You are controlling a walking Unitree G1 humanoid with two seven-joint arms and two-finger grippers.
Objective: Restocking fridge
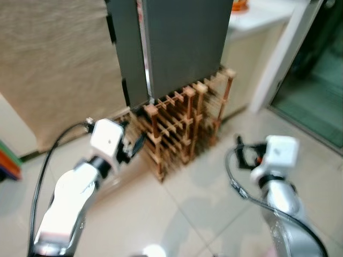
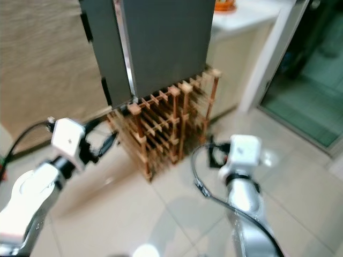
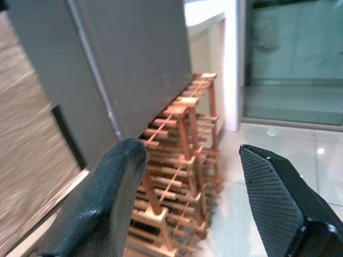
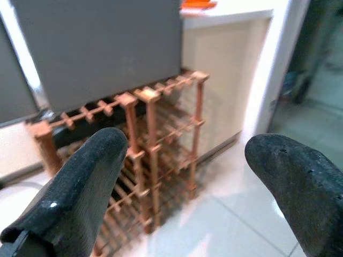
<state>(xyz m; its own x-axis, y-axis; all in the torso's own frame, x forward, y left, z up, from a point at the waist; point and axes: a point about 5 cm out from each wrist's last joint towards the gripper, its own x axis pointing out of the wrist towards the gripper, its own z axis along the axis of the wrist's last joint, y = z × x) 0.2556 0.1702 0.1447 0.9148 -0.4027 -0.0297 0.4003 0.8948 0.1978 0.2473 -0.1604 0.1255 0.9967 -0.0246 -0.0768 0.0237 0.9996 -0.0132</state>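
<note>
Fridge doors, dark grey and closed, are standing straight ahead of the robot, reaching down to just above a wooden rack. Starting at the left gripper: it is hovering low, near the left front corner of that rack, its two black fingers spread wide and gripping nothing — the wrist view is looking between them at the rack's slats and the narrow pale seam where the two fridge doors are meeting. A black cable is looping from the white wrist block back along the silver left arm. The right gripper is hanging further right and well apart from the rack, over bare floor, its fingers likewise parted wide and empty; its wrist view is facing the rack's right-hand end and the cream cabinet behind.

The rack is made of reddish wooden rods with pale square end caps, sitting on the floor directly beneath the fridge. Glossy light tiles are covering the floor and reflecting a ceiling light near the robot's feet. A beige paper-like covering is running off to the left of the fridge. To the right, a cream cabinet with a white top is carrying something orange — too blurred to tell what. Beyond it a white door frame is bordering greenish glass. Something orange and green is showing at the far left edge.
</note>
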